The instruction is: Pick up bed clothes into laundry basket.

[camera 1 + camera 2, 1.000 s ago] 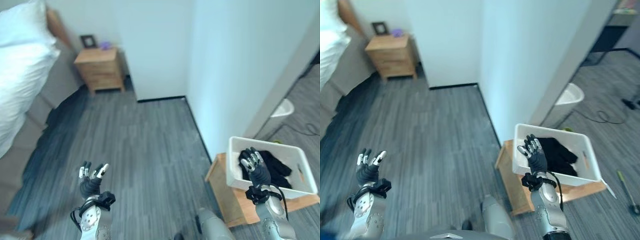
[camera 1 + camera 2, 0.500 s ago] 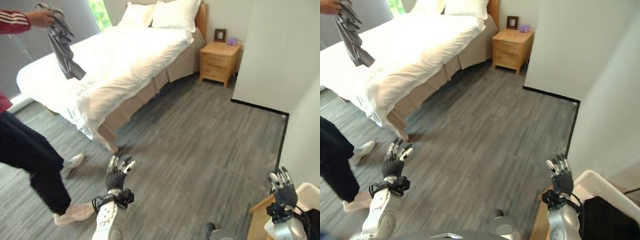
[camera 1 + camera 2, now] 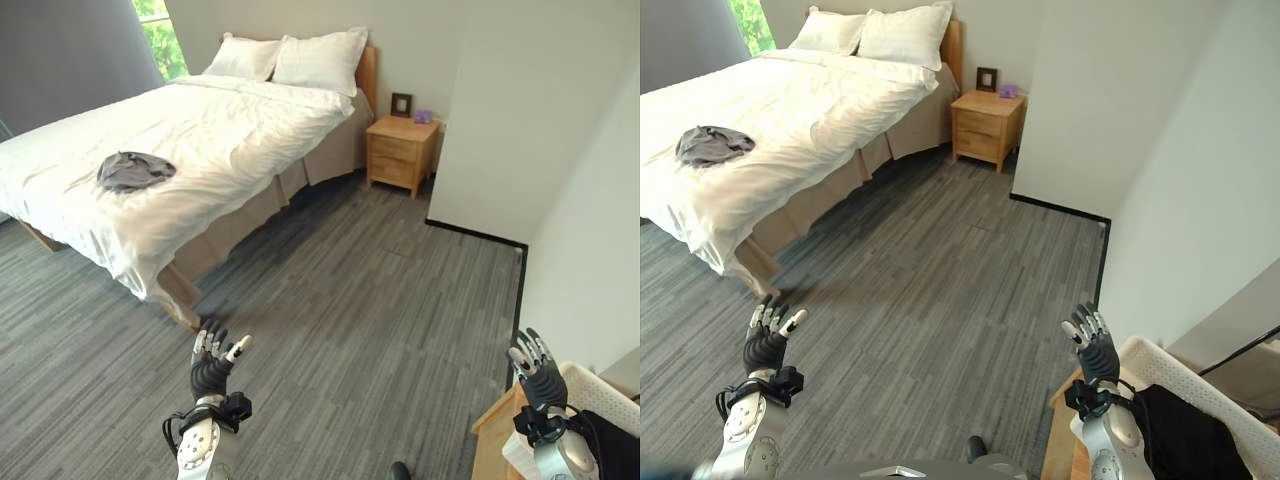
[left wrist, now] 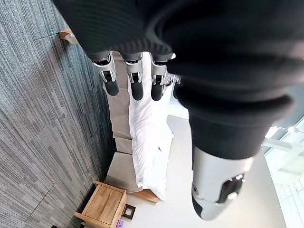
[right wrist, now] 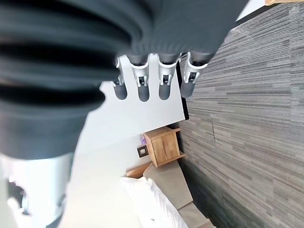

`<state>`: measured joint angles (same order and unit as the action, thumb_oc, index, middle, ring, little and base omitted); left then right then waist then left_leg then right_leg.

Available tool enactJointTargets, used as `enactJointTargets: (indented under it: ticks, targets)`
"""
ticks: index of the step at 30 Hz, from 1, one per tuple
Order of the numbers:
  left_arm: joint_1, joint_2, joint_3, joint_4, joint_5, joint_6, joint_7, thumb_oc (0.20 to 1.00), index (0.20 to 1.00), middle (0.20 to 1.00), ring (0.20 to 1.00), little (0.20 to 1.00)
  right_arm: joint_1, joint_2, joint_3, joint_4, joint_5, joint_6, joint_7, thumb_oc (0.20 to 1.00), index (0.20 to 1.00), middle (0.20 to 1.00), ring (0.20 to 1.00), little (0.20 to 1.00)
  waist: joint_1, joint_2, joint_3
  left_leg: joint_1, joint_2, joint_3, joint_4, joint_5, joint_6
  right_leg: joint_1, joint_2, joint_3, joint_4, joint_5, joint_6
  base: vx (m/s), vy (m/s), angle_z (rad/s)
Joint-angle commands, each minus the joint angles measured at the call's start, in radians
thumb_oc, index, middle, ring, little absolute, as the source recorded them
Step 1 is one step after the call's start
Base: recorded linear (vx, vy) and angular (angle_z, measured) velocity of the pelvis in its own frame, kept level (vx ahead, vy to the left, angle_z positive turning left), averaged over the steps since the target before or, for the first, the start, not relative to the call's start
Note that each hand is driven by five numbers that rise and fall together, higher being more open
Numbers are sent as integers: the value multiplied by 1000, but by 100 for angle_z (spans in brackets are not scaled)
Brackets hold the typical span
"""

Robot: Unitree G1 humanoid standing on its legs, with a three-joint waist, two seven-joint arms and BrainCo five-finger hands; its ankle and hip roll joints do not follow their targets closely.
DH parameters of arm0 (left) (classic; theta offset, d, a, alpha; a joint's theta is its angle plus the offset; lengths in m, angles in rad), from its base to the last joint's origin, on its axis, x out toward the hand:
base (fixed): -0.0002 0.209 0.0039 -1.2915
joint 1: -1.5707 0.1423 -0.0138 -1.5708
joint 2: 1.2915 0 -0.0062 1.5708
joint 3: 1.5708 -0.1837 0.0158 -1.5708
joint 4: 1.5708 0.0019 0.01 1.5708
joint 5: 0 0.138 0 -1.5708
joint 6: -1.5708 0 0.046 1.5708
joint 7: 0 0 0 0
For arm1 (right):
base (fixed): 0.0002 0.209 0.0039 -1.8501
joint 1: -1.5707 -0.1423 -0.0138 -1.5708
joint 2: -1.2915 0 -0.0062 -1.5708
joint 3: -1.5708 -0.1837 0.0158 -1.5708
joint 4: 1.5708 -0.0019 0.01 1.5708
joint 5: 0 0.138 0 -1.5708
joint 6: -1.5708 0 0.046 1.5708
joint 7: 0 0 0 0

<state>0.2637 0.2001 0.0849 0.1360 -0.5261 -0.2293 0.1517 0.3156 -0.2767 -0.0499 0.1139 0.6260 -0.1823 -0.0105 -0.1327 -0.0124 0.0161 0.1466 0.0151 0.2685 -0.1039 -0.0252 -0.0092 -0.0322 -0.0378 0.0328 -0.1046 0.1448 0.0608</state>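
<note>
- The grey garment [image 3: 135, 170] lies crumpled on the white bed [image 3: 230, 130], out at about 11 o'clock from the robot in the head views, with a wide stretch of grey floor [image 3: 360, 300] between it and both hands.
- The left hand [image 3: 213, 365] is raised at about 7 o'clock in the head view, fingers [image 4: 132, 80] straight and a little spread, holding nothing. It is the nearer of the two hands to the garment, though well apart from it.
- The right hand [image 3: 537, 370] is up at about 4 o'clock, fingers [image 5: 142, 83] likewise straight and empty, just beside the white laundry basket [image 3: 1160, 365], which already holds dark clothing [image 3: 1185, 430].
- The heap's longer side looks to run roughly across the view, from 9 to 3 o'clock; it is too loose to give a firm grasp axis.
- My judgement: the coming move turns on closing that gap toward 11 o'clock, so the robot must walk to the bed before any reach; the left hand is better placed for it.
- Against the frame half a second earlier: a person stood at the bedside holding this garment in the air; now it rests on the cover and the person is gone. The whole scene has also shifted, so the camera has turned. Both hands keep their open, raised pose.
</note>
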Motion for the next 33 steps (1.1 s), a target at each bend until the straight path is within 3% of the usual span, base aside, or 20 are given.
enactJointTargets:
  ticks: [1,7,13,19,22,23,24,25,27,29,30,31,32,33]
  targets:
    - [-172,81,-17,27,64,-87,6,1000,1000,1000,1000,1000,-169,-28,-39,-46,-53,-142,-50,1000,1000,1000,1000,1000,19,-19,57,-47,-44,-149,17,-16,13,-30,-17,100,94,-57,88,82,-12,-5]
    - [-200,124,-35,-31,138,-73,11,1000,1000,1000,1000,1000,-170,-42,-22,-50,-69,-129,-38,1000,1000,1000,1000,1000,23,-22,29,-24,-35,-139,18,-29,10,3,-14,101,86,-82,78,76,-20,-8]
    - [-176,127,-3,-44,185,-73,43,1000,1000,1000,1000,1000,-190,-24,-12,-23,19,-136,-23,1000,1000,1000,1000,1000,35,-18,32,-15,-34,-148,28,-41,10,20,-18,94,87,-99,72,50,0,-9]
    - [-160,133,28,-38,199,-80,68,1000,1000,1000,1000,1000,-224,-37,20,-19,1,-126,-14,1000,1000,1000,1000,1000,58,-15,42,-31,-41,-159,57,-55,14,23,-33,84,94,-106,75,35,31,2]
    - [-169,145,45,-51,257,-76,125,1000,1000,1000,1000,1000,-300,-45,91,-11,-9,-116,-7,1000,1000,1000,1000,1000,87,1,63,-54,-65,-189,80,-68,37,-9,-61,72,203,-138,88,116,186,10]
    - [-180,152,45,-45,281,-74,141,1000,1000,1000,1000,1000,-324,-53,123,-17,-31,-109,1,1000,1000,1000,1000,1000,92,12,91,-42,-80,-230,85,-75,54,-76,-73,75,387,-101,94,74,122,34]
    - [-181,152,46,-45,281,-74,141,1000,1000,1000,1000,1000,-325,-53,124,-16,-31,-109,1,1000,1000,1000,1000,1000,91,11,91,-44,-82,-231,86,-75,54,-81,-74,75,395,-105,95,126,208,46]
    - [-192,153,33,-51,276,-76,148,1000,1000,1000,1000,1000,-340,-53,155,-26,-27,-107,6,1000,1000,1000,1000,1000,91,19,121,-34,-90,-255,96,-82,68,-145,-83,73,535,-35,81,45,81,40]
    - [-194,149,28,-56,269,-76,149,1000,1000,1000,1000,1000,-340,-49,166,-34,-26,-107,10,1000,1000,1000,1000,1000,88,25,132,-30,-92,-262,100,-86,73,-181,-84,67,603,-28,71,94,92,42]
    - [-199,143,12,-54,267,-74,149,1000,1000,1000,1000,1000,-346,-48,184,-35,-27,-102,15,1000,1000,1000,1000,1000,80,35,144,-14,-90,-284,104,-99,76,-230,-54,59,650,-63,58,258,54,42]
    - [-203,142,8,-47,258,-76,138,1000,1000,1000,1000,1000,-340,-54,189,-31,-18,-98,23,1000,1000,1000,1000,1000,61,42,143,11,-90,-311,98,-107,71,-277,13,77,603,-118,57,401,-23,35]
    - [-210,140,7,-41,250,-80,133,1000,1000,1000,1000,1000,-333,-60,191,-31,-8,-97,35,1000,1000,1000,1000,1000,43,39,139,35,-98,-338,95,-112,67,-302,57,96,537,-127,54,342,-31,32]
    - [-209,139,7,-39,249,-81,132,1000,1000,1000,1000,1000,-333,-61,192,-30,-7,-98,36,1000,1000,1000,1000,1000,38,46,142,43,-91,-343,91,-115,66,-293,60,88,533,-130,52,477,-80,51]
    - [-225,137,-12,-37,244,-83,119,1000,1000,1000,1000,1000,-307,-70,193,-38,7,-100,47,1000,1000,1000,1000,1000,12,28,132,93,-119,-395,85,-128,55,-318,103,118,340,-93,72,700,-139,106]
